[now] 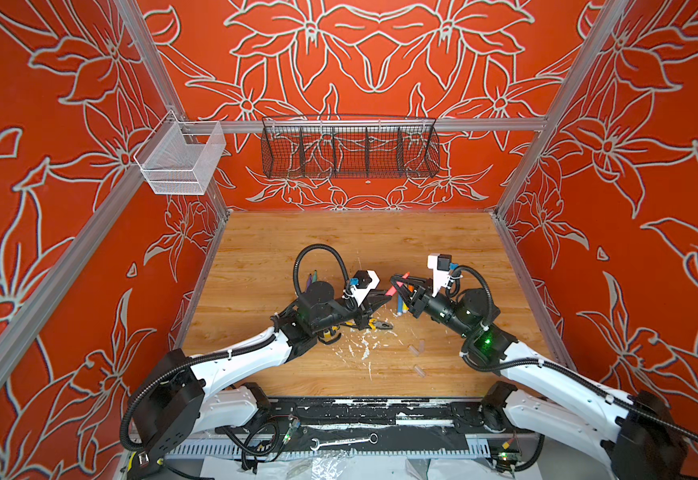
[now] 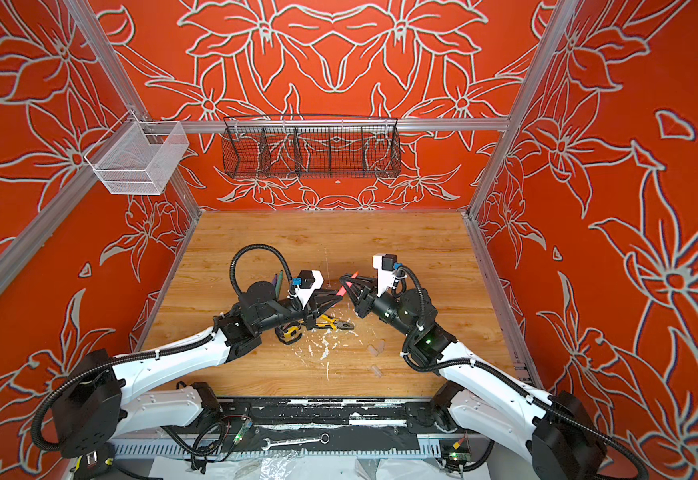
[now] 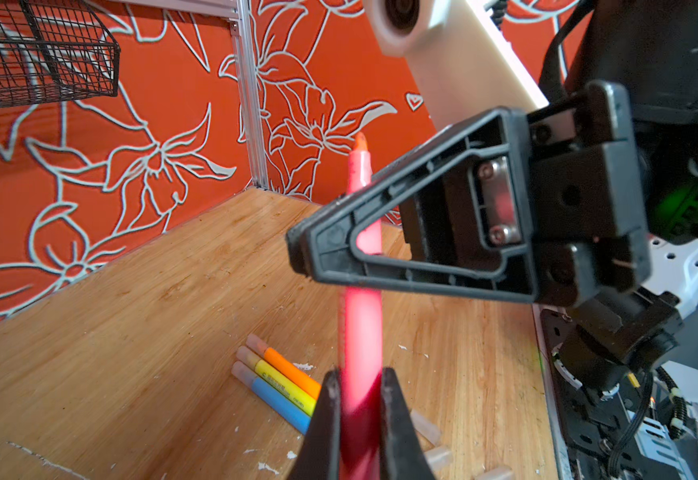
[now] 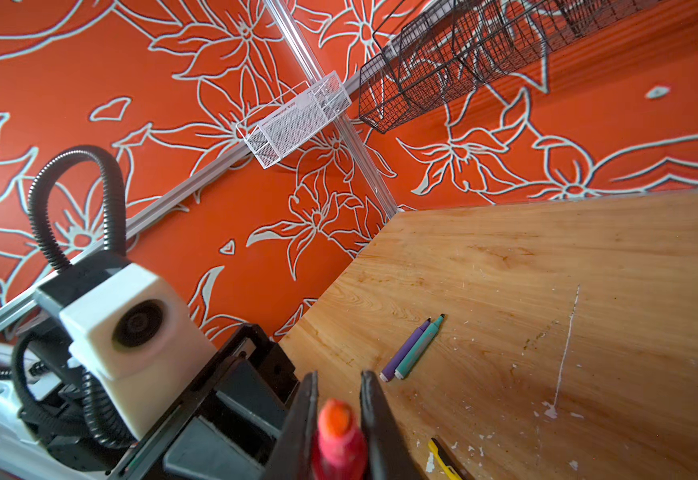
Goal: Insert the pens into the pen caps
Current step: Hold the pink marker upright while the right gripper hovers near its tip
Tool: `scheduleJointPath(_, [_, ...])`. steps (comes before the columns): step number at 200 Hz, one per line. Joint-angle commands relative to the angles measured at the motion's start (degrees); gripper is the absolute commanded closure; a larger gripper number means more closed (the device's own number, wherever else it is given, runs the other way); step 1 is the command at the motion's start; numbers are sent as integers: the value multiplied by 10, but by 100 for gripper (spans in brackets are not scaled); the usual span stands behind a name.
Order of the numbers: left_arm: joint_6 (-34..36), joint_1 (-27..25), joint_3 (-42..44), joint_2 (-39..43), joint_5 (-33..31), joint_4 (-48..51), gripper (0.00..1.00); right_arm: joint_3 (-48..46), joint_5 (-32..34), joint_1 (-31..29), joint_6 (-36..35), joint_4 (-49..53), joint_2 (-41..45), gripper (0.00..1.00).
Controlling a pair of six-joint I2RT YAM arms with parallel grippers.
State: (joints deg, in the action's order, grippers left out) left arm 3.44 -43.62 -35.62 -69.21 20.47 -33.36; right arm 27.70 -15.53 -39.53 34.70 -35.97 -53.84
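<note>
While a black wire basket (image 1: 349,151) and a white mesh basket (image 1: 181,160) are hung on wall rails (image 1: 484,124), the slim pink pen (image 3: 362,332) is clenched above the wooden table (image 3: 131,332) by both left gripper (image 3: 360,382) and right gripper (image 4: 339,376), with left arm (image 1: 247,359) and right arm (image 1: 546,374) bent inward. Three capped pens (image 3: 281,384) are laid side by side on it, with clear pen caps (image 3: 424,426) near.

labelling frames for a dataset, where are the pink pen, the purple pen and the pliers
pink pen (image 3: 362,332): left wrist view, middle of the barrel.
purple pen (image 4: 406,349): right wrist view, middle of the barrel.
pliers (image 1: 382,325): in a top view, on the metal head.
</note>
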Motion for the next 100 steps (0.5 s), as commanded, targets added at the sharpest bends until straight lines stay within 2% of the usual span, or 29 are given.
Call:
scheduleJointPath(1, [12,-6,-11,1,13,-6,94,16,-6,-5,10,-15,-5,93])
scheduleJointPath(24, [13,-7,-10,-9,11,-10,74,21,-10,-11,8,-11,-5,96])
scheduleJointPath(42, [10,-7,-16,-19,6,-12,66,16,-8,-21,7,-22,-5,97])
scheduleJointPath(62, [8,-8,-26,-20,11,1,62,17,-2,-33,-1,-18,-4,97])
scheduleJointPath(100, [7,-8,-10,-12,0,-16,62,21,12,-44,-16,-10,-9,98])
